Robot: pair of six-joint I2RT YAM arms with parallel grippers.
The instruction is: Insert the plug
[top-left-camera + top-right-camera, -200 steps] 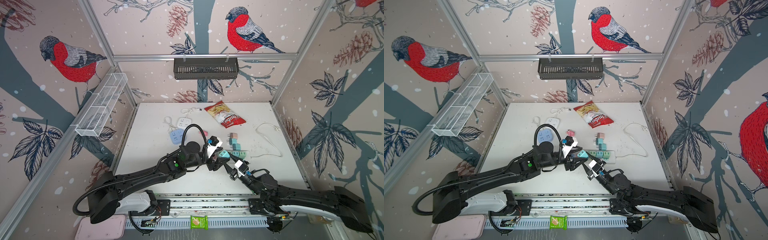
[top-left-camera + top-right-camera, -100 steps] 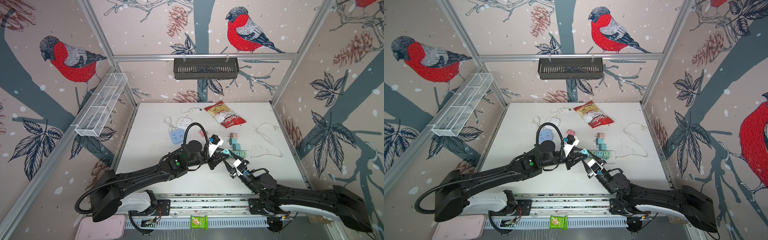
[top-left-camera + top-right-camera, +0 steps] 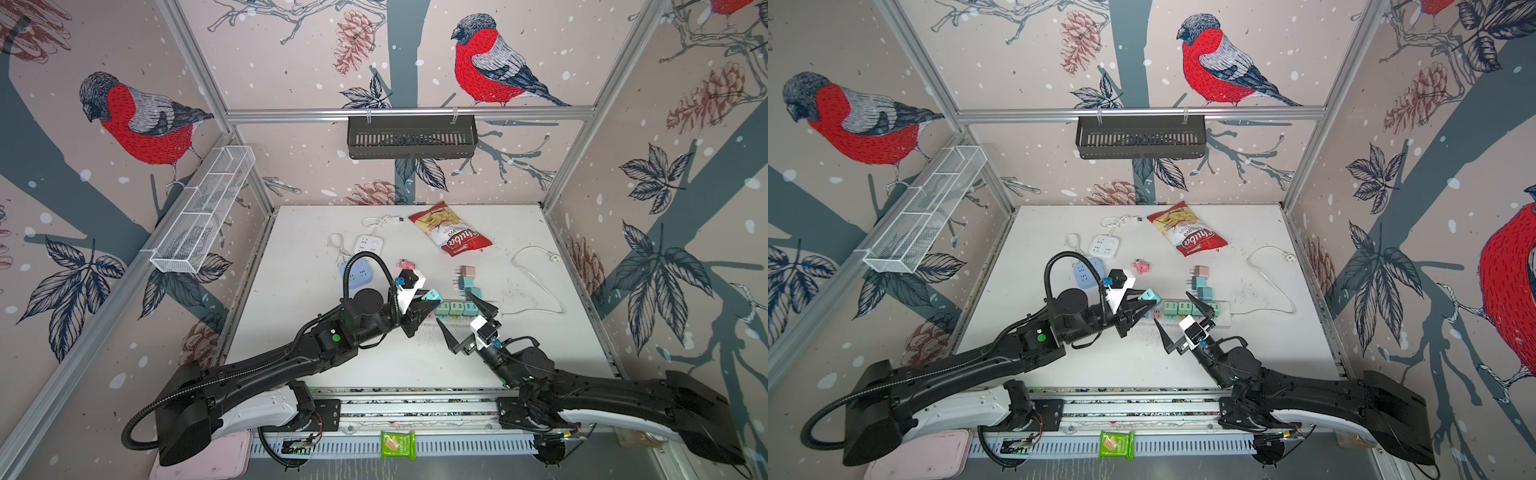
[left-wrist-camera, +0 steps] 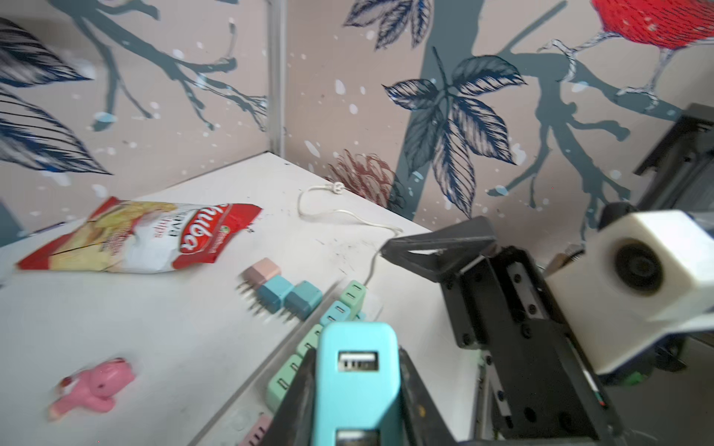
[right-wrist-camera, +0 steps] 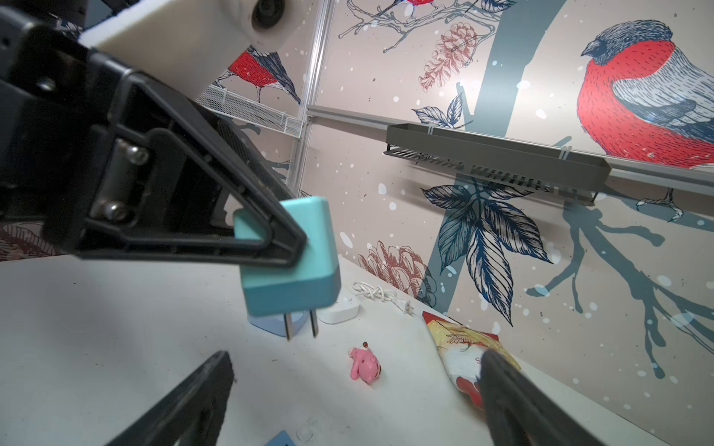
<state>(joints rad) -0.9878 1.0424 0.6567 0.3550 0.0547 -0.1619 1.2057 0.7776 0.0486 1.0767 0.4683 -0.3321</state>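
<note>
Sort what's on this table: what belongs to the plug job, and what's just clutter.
Job: teal plug, shut in the left gripper; long power strip; open right gripper nearby.
Lying about: chip bag; pink toy; white socket block; blue socket block; three loose plugs.

Soft, even light from above fills both top views; the white table reads bright and evenly exposed, with faint grey shadows under the jaws. The wide lens splays the frame posts outward toward the picture corners. In the left wrist view the teal plug between the jaws is fairly sharp, while the pink toy, the loose chargers and the chip bag beyond the jaws smear with motion blur. In the right wrist view the right gripper shows fingers dark and out of focus, and the plug ahead of those jaws is crisp, its underside shaded
</note>
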